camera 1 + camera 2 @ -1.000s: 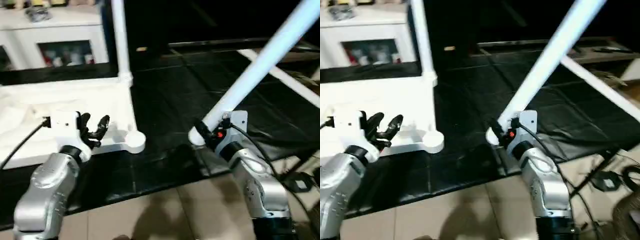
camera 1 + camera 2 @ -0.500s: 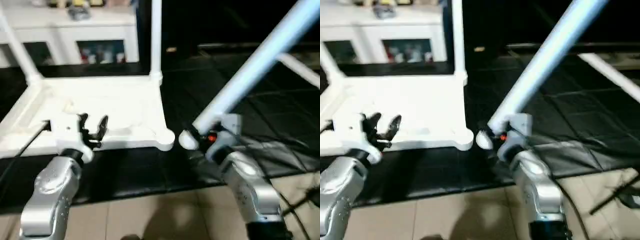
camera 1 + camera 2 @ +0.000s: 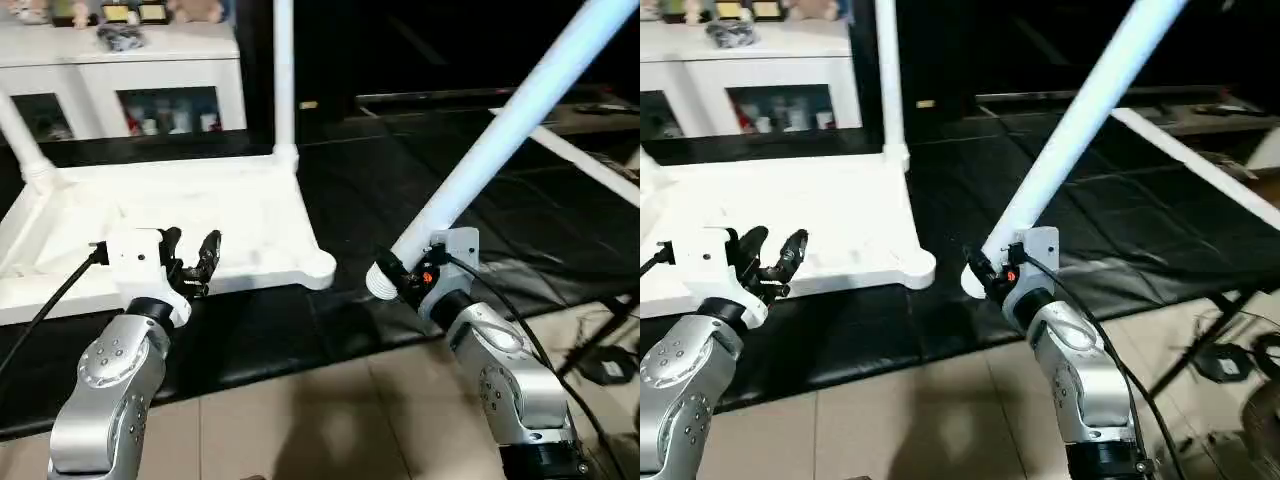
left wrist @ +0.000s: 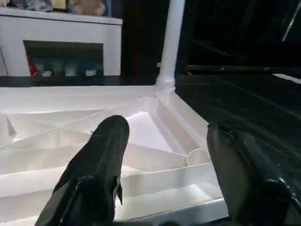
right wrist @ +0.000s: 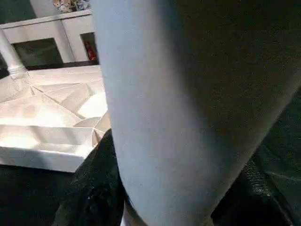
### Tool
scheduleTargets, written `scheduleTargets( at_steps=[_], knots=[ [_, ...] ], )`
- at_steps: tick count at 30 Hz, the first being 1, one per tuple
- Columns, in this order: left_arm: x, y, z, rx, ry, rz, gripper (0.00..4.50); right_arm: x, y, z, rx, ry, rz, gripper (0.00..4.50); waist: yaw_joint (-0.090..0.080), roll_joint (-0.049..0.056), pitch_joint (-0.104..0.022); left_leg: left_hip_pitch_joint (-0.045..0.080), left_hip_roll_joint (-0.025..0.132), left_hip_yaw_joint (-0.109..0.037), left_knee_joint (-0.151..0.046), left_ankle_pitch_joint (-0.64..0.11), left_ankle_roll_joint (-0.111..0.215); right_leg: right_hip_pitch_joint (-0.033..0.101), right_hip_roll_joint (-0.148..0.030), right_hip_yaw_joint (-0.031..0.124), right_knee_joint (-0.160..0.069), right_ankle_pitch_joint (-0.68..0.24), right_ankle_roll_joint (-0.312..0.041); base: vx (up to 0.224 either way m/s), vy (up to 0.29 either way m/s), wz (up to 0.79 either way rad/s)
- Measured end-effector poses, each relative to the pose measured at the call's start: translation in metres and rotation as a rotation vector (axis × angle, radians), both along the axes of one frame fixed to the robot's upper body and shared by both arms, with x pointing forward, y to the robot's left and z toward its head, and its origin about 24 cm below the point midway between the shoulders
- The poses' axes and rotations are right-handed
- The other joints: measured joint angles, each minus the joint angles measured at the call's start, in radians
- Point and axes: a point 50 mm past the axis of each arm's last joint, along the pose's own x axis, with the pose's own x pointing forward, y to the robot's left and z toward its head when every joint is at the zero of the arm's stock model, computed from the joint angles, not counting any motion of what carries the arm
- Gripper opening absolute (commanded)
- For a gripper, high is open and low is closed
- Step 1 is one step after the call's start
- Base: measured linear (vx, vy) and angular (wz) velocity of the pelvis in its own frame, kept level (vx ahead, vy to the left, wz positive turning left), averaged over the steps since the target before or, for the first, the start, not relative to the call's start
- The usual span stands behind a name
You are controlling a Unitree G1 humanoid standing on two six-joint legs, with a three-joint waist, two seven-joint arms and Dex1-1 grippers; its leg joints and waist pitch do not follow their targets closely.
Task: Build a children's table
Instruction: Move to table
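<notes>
The white plastic children's table top lies upside down on the black mat in front of you, its ribbed underside facing up. Two long white round tube legs already stand upright in its far corner sockets: one at the far right corner, one at the far left corner. The near right corner socket stands bare, a rounded white knob at the edge of the top.

Your left gripper hovers just over the near edge of the top with its jaws apart and nothing between them; in the left wrist view the two black fingers frame the ribbed underside and the upright far right leg.

Your right gripper is clamped on a third white tube leg close to its lower end. That leg slants steeply up and away toward the right, and its rounded lower tip hangs just beside the bare near right socket, apart from it and not seated. In the right wrist view the leg fills the space between the black fingers, with the table top beyond it.

A long flat white strip lies on the mat well to the right. Behind the table top stands a white glass-door cabinet with small items on it.
</notes>
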Motion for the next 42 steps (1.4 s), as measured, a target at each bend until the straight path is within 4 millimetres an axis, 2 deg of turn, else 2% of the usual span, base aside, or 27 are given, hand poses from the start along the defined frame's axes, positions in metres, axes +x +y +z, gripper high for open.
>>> scheduleTargets(
  at_steps=[4, 5, 6, 7, 8, 9, 10, 11, 12, 13, 14, 15, 16, 17, 18, 19, 20, 23, 25, 28, 30, 33, 35, 36, 39, 42],
  knots=[
    [0.0, 0.0, 0.0, -0.002, 0.0, 0.002, 3.01, -0.001, 0.003, -0.001, -0.036, -0.002, 0.037, 1.92, -0.006, -0.004, 0.004, 0.005, 0.0, 0.0, -0.007, 0.0, 0.0, 0.001, 0.0, -0.002, -0.005, 0.0, 0.0, -0.013, 0.002, -0.02],
    [0.0, 0.0, 0.0, 0.004, 0.001, 0.003, 3.01, -0.001, 0.004, -0.001, -0.038, -0.002, 0.045, 1.92, -0.004, -0.005, 0.006, -0.005, -0.003, -0.004, -0.01, 0.0, 0.0, 0.011, -0.002, -0.011, -0.004, 0.0, 0.0, -0.053, -0.009, -0.03],
    [0.001, -0.001, 0.001, 0.012, -0.002, 0.001, 3.01, -0.001, 0.005, -0.001, -0.039, -0.001, 0.05, 1.92, -0.011, -0.001, 0.007, -0.013, -0.016, -0.025, -0.015, 0.0, 0.0, 0.015, -0.014, -0.033, -0.001, -0.002, 0.0, -0.095, -0.003, 0.3],
    [0.002, -0.002, 0.003, 0.02, -0.011, -0.005, 3.01, -0.002, 0.005, -0.002, -0.038, 0.002, 0.053, 1.92, -0.01, -0.013, 0.006, -0.018, -0.034, -0.038, -0.033, 0.008, -0.012, 0.008, -0.019, -0.047, 0.021, -0.028, -0.02, -0.095, -0.003, 0.3],
    [0.002, -0.002, 0.003, 0.023, -0.012, -0.004, 3.01, -0.002, 0.005, -0.002, -0.039, 0.002, 0.055, 1.92, -0.009, -0.024, 0.005, -0.021, -0.042, -0.038, -0.048, 0.013, -0.021, 0.002, -0.025, -0.046, 0.03, -0.041, -0.037, -0.094, -0.05, 0.72],
    [0.002, -0.002, 0.003, 0.021, -0.014, -0.004, 3.01, -0.001, 0.005, -0.002, -0.042, 0.0, 0.056, 1.92, -0.01, -0.037, 0.008, -0.02, -0.05, -0.043, 0.002, -0.011, -0.04, -0.007, -0.052, -0.056, 0.018, -0.032, -0.029, 0.223, -0.122, 0.73],
    [-0.001, -0.001, -0.001, 0.018, 0.0, 0.008, 3.01, 0.002, 0.007, -0.001, -0.052, -0.003, 0.065, 1.92, 0.0, -0.025, 0.014, -0.009, -0.043, -0.086, 0.123, -0.033, -0.053, 0.007, -0.077, -0.093, 0.019, -0.005, -0.011, 0.223, -0.122, 0.73],
    [-0.002, 0.001, -0.002, 0.02, 0.005, 0.016, 3.01, 0.003, 0.008, 0.002, -0.046, -0.012, 0.066, 1.92, -0.005, -0.004, 0.019, 0.019, -0.024, -0.109, 0.17, -0.059, -0.055, 0.027, -0.091, -0.143, 0.019, 0.004, -0.004, 0.279, -0.006, 0.5],
    [0.0, 0.001, 0.001, 0.024, -0.006, 0.014, 3.01, 0.004, 0.008, 0.003, -0.041, -0.016, 0.06, 1.92, -0.018, 0.017, 0.022, 0.037, -0.009, -0.121, 0.163, -0.121, -0.024, 0.045, -0.103, -0.185, 0.019, 0.008, -0.002, -0.001, 0.108, 0.57],
    [0.001, 0.001, 0.004, 0.03, -0.019, 0.015, 3.01, 0.003, 0.011, -0.001, -0.024, 0.005, 0.062, 1.92, -0.032, 0.026, 0.033, 0.031, -0.007, -0.118, 0.159, -0.122, -0.024, 0.051, -0.088, -0.179, 0.02, 0.002, -0.006, -0.001, 0.108, 0.57],
    [0.001, 0.003, 0.004, 0.036, -0.019, 0.019, 3.01, 0.002, 0.016, -0.004, -0.01, 0.019, 0.073, 1.92, -0.038, 0.022, 0.035, 0.029, -0.012, -0.127, 0.15, -0.122, -0.024, 0.052, -0.056, -0.137, 0.024, -0.005, -0.024, -0.074, 0.074, 0.61],
    [0.001, 0.004, 0.005, 0.039, -0.02, 0.021, 3.01, 0.001, 0.017, -0.005, 0.0, 0.023, 0.075, 1.92, -0.042, 0.014, 0.035, 0.031, -0.018, -0.132, 0.141, -0.122, -0.024, 0.049, -0.032, -0.11, 0.026, -0.012, -0.043, -0.045, 0.02, 0.42],
    [0.001, 0.004, 0.004, 0.04, -0.018, 0.023, 3.01, 0.002, 0.017, -0.003, 0.016, 0.019, 0.068, 1.92, -0.032, 0.004, 0.031, 0.035, -0.019, -0.116, 0.129, -0.122, -0.025, 0.047, -0.006, -0.075, 0.025, -0.001, -0.051, -0.045, 0.02, 0.42],
    [0.001, 0.004, 0.004, 0.043, -0.018, 0.023, 3.01, 0.003, 0.015, -0.001, 0.027, 0.011, 0.058, 1.92, -0.029, 0.005, 0.031, 0.037, -0.023, -0.109, 0.124, -0.122, -0.025, 0.05, -0.001, -0.054, 0.017, 0.007, -0.043, -0.013, -0.006, 0.32],
    [0.001, 0.004, 0.004, 0.044, -0.018, 0.022, 3.01, 0.004, 0.012, 0.0, 0.031, 0.008, 0.043, 1.92, -0.022, 0.002, 0.03, 0.044, -0.023, -0.092, 0.115, -0.122, -0.025, 0.05, -0.005, -0.042, 0.018, 0.01, -0.032, -0.007, -0.026, 0.18],
    [0.001, 0.004, 0.004, 0.048, -0.018, 0.022, 3.01, 0.004, 0.01, 0.001, 0.029, -0.004, 0.031, 1.92, -0.014, -0.005, 0.03, 0.057, -0.023, -0.071, 0.095, -0.122, -0.025, 0.052, -0.013, -0.029, 0.016, 0.0, -0.012, -0.007, -0.026, 0.18],
    [0.001, 0.004, 0.004, 0.05, -0.018, 0.023, 3.01, 0.005, 0.009, 0.002, 0.027, -0.015, 0.027, 1.92, -0.013, -0.009, 0.028, 0.065, -0.021, -0.057, 0.08, -0.122, -0.025, 0.054, -0.015, -0.025, 0.011, -0.009, 0.002, 0.01, -0.057, 0.09],
    [0.001, 0.003, 0.004, 0.057, -0.021, 0.018, 3.01, 0.005, 0.005, 0.007, 0.021, -0.079, 0.015, 1.92, -0.019, -0.005, 0.025, 0.08, -0.014, -0.037, 0.029, -0.122, -0.025, 0.058, -0.016, -0.028, -0.023, -0.018, 0.004, 0.007, -0.039, 0.01],
    [0.001, 0.001, 0.005, 0.06, -0.023, 0.007, 3.01, 0.006, 0.001, 0.009, 0.014, -0.104, -0.006, 1.92, -0.022, -0.005, 0.025, 0.09, -0.008, -0.032, 0.006, -0.122, -0.025, 0.076, -0.014, -0.035, -0.044, -0.018, 0.004, 0.0, 0.0, 0.0],
    [0.002, -0.001, 0.005, 0.063, -0.028, -0.003, 3.01, 0.007, -0.002, 0.012, 0.042, -0.13, -0.039, 1.92, -0.032, -0.002, 0.023, 0.095, 0.004, -0.027, 0.002, -0.121, -0.026, 0.087, -0.013, -0.05, -0.053, -0.017, 0.003, 0.02, -0.013, -0.02],
    [0.002, -0.001, 0.005, 0.064, -0.029, -0.003, 3.01, 0.007, -0.003, 0.012, 0.042, -0.13, -0.039, 1.92, -0.038, -0.002, 0.022, 0.097, 0.01, -0.025, 0.002, -0.117, -0.029, 0.09, -0.01, -0.051, -0.053, -0.015, -0.001, 0.075, -0.023, 0.01],
    [0.002, -0.002, 0.004, 0.058, -0.028, -0.002, 3.01, 0.007, -0.001, 0.012, 0.066, -0.129, -0.028, 1.92, -0.042, 0.003, 0.014, 0.096, 0.022, -0.024, 0.0, -0.068, -0.025, 0.091, 0.001, -0.051, -0.049, 0.002, -0.021, 0.102, -0.017, 0.03],
    [0.002, -0.002, 0.004, 0.056, -0.026, -0.001, 3.01, 0.007, -0.001, 0.012, 0.074, -0.142, -0.036, 1.92, -0.043, 0.001, 0.003, 0.096, 0.021, -0.024, 0.0, -0.068, -0.025, 0.091, 0.001, -0.049, -0.047, 0.005, -0.025, 0.14, -0.007, 0.04],
    [0.002, -0.002, 0.004, 0.056, -0.028, 0.0, 3.01, 0.008, -0.001, 0.013, 0.074, -0.161, -0.046, 1.92, -0.043, 0.0, -0.001, 0.1, 0.018, -0.024, -0.001, -0.072, -0.022, 0.09, 0.001, -0.047, -0.047, 0.01, -0.032, 0.218, -0.009, 0.1],
    [0.002, -0.001, 0.005, 0.057, -0.035, 0.006, 3.01, 0.012, -0.003, 0.018, 0.089, -0.193, -0.077, 1.92, -0.045, -0.008, -0.008, 0.102, 0.008, -0.027, -0.008, -0.087, -0.01, 0.085, -0.001, -0.043, -0.034, -0.012, -0.028, 0.217, -0.014, 0.09],
    [0.003, -0.001, 0.006, 0.057, -0.038, 0.008, 3.01, 0.012, -0.007, 0.015, 0.126, -0.138, -0.061, 1.92, -0.043, -0.02, -0.016, 0.099, -0.007, -0.045, -0.008, -0.106, 0.022, 0.085, 0.003, -0.023, -0.026, -0.041, -0.002, 0.224, -0.036, 0.12]
  ],
)
